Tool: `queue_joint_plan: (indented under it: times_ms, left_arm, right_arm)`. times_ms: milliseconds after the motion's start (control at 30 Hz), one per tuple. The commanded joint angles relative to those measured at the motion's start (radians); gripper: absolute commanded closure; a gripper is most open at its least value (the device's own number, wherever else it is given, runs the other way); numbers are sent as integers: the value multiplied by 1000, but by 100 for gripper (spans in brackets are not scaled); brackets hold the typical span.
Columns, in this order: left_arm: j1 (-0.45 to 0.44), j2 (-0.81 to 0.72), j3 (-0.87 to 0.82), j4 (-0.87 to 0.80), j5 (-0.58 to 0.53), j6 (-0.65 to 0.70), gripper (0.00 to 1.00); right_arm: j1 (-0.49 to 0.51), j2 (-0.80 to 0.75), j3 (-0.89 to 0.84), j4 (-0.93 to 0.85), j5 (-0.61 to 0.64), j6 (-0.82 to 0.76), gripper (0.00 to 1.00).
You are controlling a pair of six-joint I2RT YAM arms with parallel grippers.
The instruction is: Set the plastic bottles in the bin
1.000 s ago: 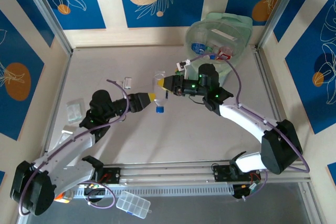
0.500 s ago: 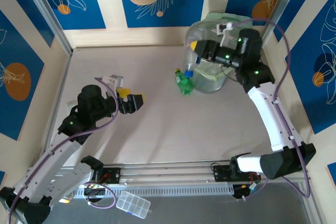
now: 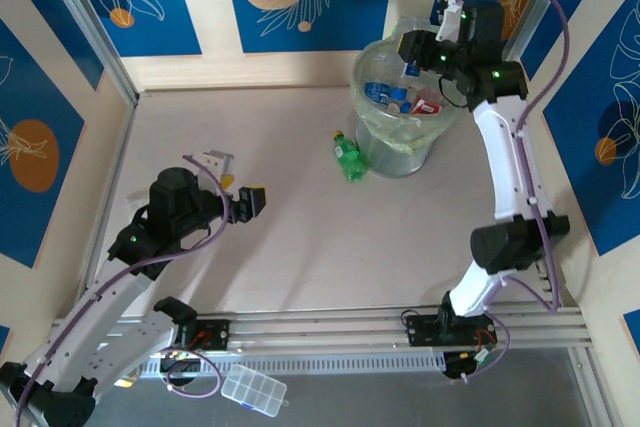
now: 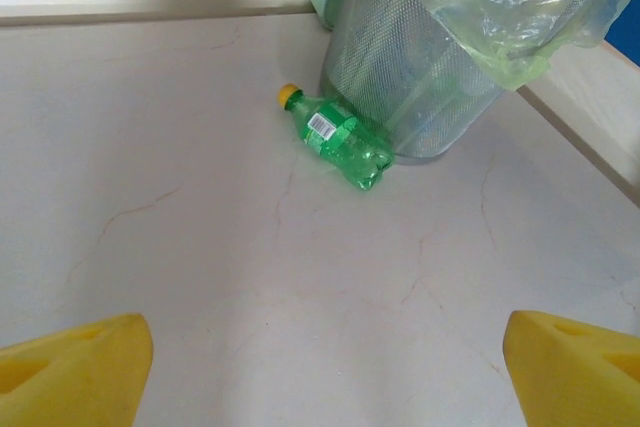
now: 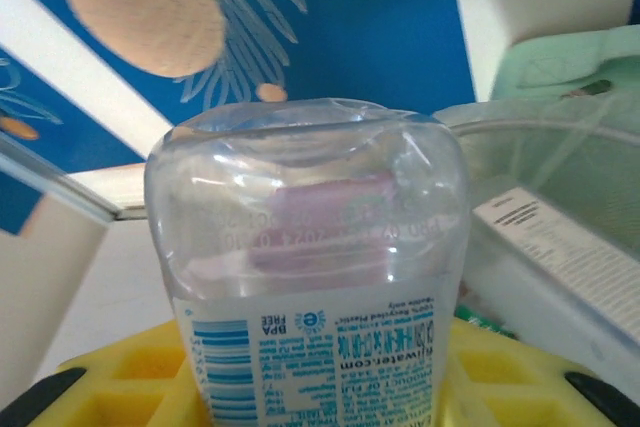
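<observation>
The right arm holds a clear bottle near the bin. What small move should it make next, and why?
Probably open the right gripper to drop the clear bottle. From above, the gripper, shut on the bottle, seems to hang over the far part of the bin's mouth, so the bottle should land inside.

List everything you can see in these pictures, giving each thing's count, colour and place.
table: one, pale grey, under everything
bin: one, translucent pale green, far right of table
bottles in the bin: several, blue and red labels, count unclear
green bottle: one, yellow cap, lying beside the bin's base
clear bottle: one, blue-printed label, held over the bin
compartment box: one, clear, near edge
left gripper: one, yellow pads, open, over table's left half
right gripper: one, shut on clear bottle, above the bin
</observation>
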Motion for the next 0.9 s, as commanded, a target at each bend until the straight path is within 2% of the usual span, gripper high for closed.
queue_joint_plan:
  times_ms: [0,100,233,400,667,733,867]
  left_arm:
    - [3,-4,-11,-7,-11,32,10]
    - [3,0,-10,-8,-8,32,10]
    - [3,6,-11,-4,-3,31,10]
    - [3,14,-8,-6,3,28,10]
    - [3,15,-8,-14,-11,30,10]
    - [3,15,-7,-16,-12,31,9]
    - [3,0,-8,-20,-38,37,10]
  right_arm:
    - [6,75,135,-131,79,-51,60]
    - [33,137,186,-187,164,-98,60]
    - [70,174,168,-188,311,-170,58]
    - [103,241,176,-210,415,-215,53]
    - [96,344,229,-287,434,-170,48]
    - [97,349,258,-304,435,-150,44]
    - [112,298,299,-293,451,-122,27]
